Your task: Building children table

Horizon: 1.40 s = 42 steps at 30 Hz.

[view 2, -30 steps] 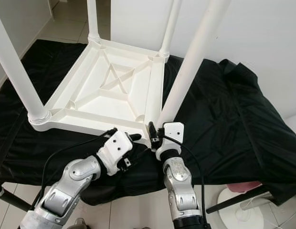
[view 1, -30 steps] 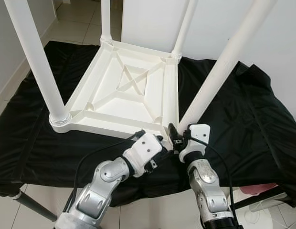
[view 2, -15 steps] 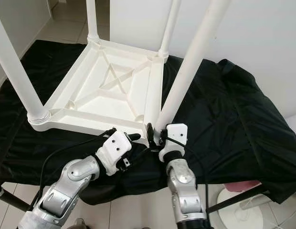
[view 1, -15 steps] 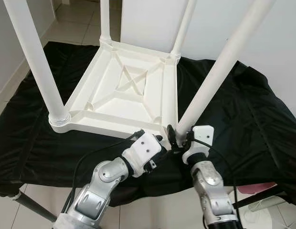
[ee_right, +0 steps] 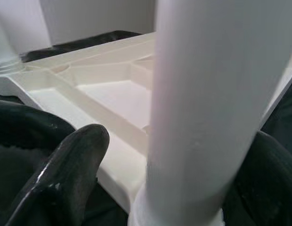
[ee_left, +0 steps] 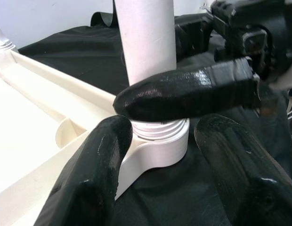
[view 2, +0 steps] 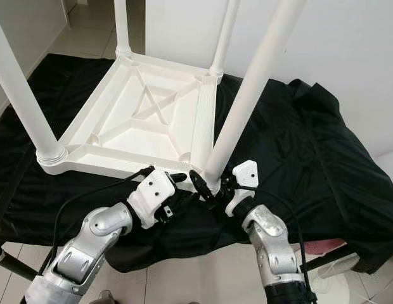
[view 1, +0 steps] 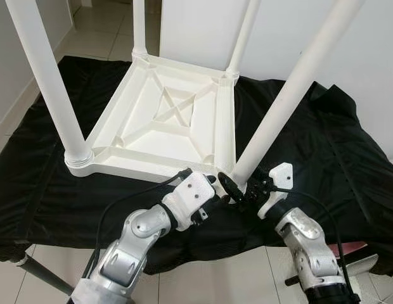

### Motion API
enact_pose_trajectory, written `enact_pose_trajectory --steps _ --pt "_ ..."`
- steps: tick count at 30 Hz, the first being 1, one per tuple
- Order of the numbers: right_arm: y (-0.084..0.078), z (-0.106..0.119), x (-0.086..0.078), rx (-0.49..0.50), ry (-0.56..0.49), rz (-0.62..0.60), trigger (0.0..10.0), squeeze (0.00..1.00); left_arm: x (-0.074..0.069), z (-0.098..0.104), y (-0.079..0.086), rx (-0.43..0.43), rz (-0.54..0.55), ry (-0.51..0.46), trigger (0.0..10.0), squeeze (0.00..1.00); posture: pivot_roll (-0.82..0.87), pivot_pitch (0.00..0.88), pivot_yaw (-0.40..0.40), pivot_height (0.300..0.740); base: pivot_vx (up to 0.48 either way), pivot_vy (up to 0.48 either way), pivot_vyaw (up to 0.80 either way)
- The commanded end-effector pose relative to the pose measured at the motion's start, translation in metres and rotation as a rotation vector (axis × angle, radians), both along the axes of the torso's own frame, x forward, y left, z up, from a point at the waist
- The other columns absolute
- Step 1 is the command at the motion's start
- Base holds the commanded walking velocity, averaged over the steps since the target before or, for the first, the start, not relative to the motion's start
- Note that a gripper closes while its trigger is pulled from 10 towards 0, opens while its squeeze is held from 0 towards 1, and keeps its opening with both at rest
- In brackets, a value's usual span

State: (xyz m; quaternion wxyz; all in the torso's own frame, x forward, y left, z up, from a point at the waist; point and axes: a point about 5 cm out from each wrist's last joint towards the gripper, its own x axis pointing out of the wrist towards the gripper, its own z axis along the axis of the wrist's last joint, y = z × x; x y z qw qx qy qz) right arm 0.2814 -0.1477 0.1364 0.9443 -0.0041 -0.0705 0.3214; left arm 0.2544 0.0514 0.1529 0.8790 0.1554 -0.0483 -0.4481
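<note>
Left wrist view shows my right end effector (view 1: pixel 238 190) open around the near leg (view 1: pixel 291 92) at its threaded base, on the upturned table (view 1: pixel 165 120); my left end effector (view 1: pixel 212 190) open beside the socket. Twisting crookedly could cross-thread it.

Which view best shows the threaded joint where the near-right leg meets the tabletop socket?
The left wrist view: the thread rings sit just above the socket, below the right gripper's finger. The eye views show the joint small; the right wrist view shows mostly the leg.
</note>
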Motion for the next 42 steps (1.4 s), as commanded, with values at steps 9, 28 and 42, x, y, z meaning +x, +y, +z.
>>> enact_pose_trajectory --steps 9,28,42 --pt "-0.014 -0.001 0.026 -0.135 0.015 0.136 10.0 0.0 0.005 0.001 0.0 0.005 0.007 -0.006 10.0 0.0 0.06 0.026 -0.106 0.74 0.0 0.0 0.0" --pt "-0.004 -0.014 0.048 -0.164 0.063 0.201 2.6 0.0 0.002 0.0 0.0 0.009 0.011 -0.008 10.0 0.0 0.08 0.052 -0.12 0.74 0.0 0.0 0.0" --pt "-0.002 -0.01 0.04 0.004 0.027 0.032 10.0 0.0 0.006 -0.001 0.002 0.021 0.067 -0.044 10.0 0.0 0.06 0.064 -0.121 0.74 0.0 0.0 0.0"
